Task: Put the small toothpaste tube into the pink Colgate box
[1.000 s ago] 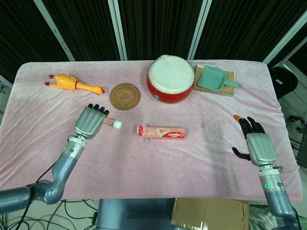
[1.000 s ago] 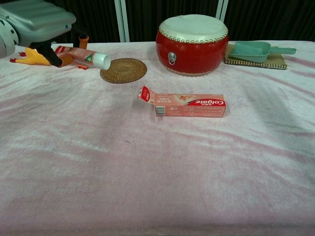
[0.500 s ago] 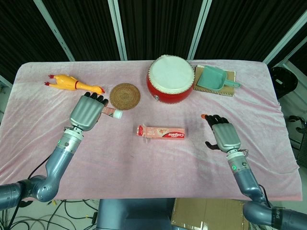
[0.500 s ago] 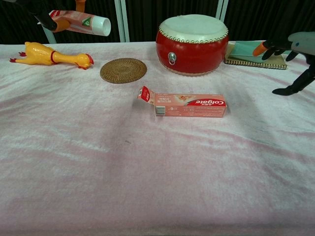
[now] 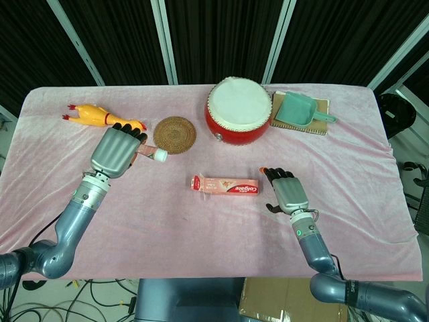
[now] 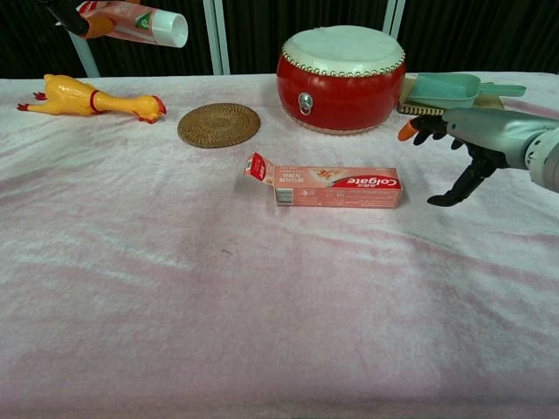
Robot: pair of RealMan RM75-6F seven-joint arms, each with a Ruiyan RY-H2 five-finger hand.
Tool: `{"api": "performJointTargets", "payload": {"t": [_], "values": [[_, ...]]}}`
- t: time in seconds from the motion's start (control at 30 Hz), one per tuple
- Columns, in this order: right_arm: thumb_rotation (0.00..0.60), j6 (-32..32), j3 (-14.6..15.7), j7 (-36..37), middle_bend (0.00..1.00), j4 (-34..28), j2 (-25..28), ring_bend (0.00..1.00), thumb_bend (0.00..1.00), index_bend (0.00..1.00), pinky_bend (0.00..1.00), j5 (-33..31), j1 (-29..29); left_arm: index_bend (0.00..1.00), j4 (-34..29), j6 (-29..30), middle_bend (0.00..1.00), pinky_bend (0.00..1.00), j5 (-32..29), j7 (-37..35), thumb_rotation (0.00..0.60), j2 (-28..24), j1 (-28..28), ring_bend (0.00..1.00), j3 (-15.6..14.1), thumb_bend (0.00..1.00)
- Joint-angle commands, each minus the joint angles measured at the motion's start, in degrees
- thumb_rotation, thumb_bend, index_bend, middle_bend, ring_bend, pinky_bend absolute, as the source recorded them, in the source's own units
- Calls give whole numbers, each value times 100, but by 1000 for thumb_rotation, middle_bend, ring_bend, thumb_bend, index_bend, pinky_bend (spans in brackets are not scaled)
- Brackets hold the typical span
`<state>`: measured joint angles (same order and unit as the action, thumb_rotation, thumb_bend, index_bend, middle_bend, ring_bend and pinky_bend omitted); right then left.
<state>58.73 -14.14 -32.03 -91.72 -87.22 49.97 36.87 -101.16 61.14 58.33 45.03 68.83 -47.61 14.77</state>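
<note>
The pink Colgate box [image 5: 226, 186] [image 6: 334, 187] lies flat mid-table, its flap open at the left end. My left hand [image 5: 118, 151] [image 6: 77, 14] holds the small toothpaste tube [image 5: 151, 154] [image 6: 140, 21] in the air left of the box, white cap pointing right. My right hand [image 5: 285, 191] [image 6: 472, 144] hovers just right of the box's closed end, fingers apart and holding nothing; it is apart from the box.
A red drum [image 5: 238, 111] stands behind the box. A woven coaster [image 5: 174, 135] and a yellow rubber chicken [image 5: 100, 117] lie at the back left. A teal scoop [image 5: 300, 109] rests on a spiral notebook at the back right.
My left hand has lifted the tube higher and slightly left. My right hand has travelled from the table's right edge to just beside the box's right end.
</note>
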Motion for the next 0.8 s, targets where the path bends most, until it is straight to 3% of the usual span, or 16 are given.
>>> {"api": "performJointTargets", "payload": {"t": [0.03,0.33,0.8], "values": [[600,41,-3,-103,123,239,-254,101,128,129,189,-116,147,497,32,-53,428,420,94,-147,600,-59,-7,339,-38,419],[600,206,-94,-158,151,563,-739,106,120,131,189,-228,360,497,95,-141,428,420,323,-478,600,-185,-28,339,-111,419],[600,281,-276,-454,242,877,-1225,194,123,245,191,-669,713,497,194,-176,428,420,441,-816,600,-313,-43,339,-148,419]]}}
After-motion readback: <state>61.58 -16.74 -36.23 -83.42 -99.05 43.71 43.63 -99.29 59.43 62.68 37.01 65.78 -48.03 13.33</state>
